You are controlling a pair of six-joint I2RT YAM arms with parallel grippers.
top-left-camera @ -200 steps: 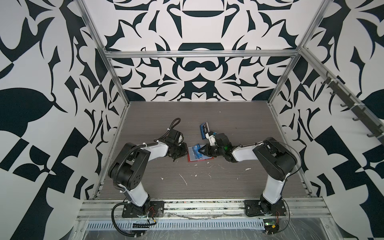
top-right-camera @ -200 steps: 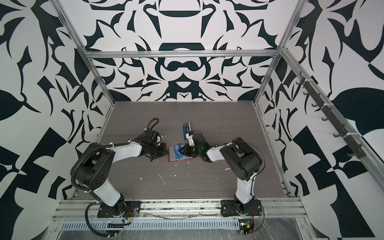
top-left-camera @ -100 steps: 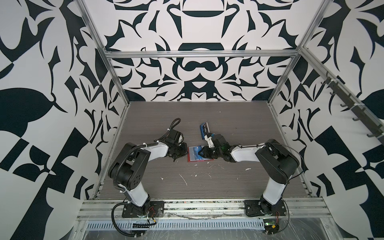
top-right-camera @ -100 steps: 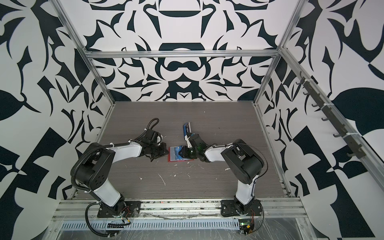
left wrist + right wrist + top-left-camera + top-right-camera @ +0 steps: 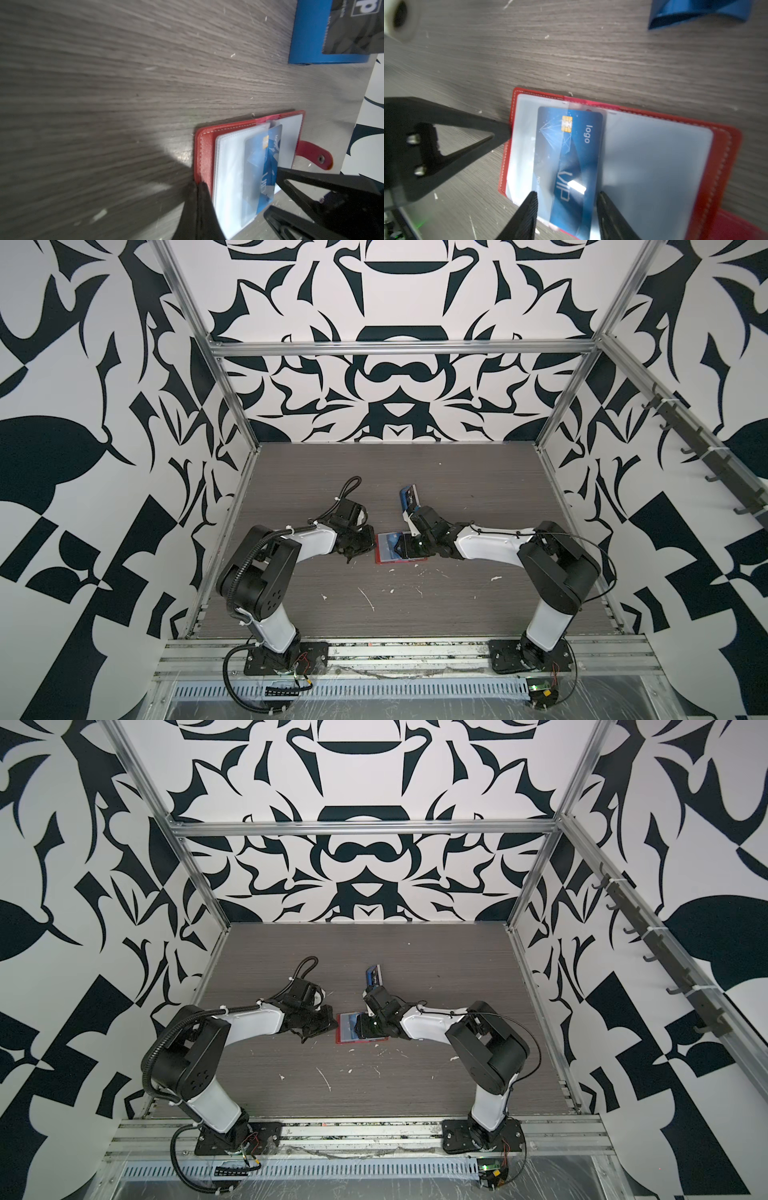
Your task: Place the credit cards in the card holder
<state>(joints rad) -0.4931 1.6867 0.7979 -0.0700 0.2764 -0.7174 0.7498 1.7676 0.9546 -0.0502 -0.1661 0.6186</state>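
Right wrist view: right gripper has just spread, freeing blue card part-sleeved in card holder, insertion seemingly nearly done; left gripper pressed together at its edge.

Enclosure walls: white with bold black abstract pattern. Aluminium frame bars. Grey wood-grain bench, scattered white flecks. Dark hook rail on the right wall. Even lighting.
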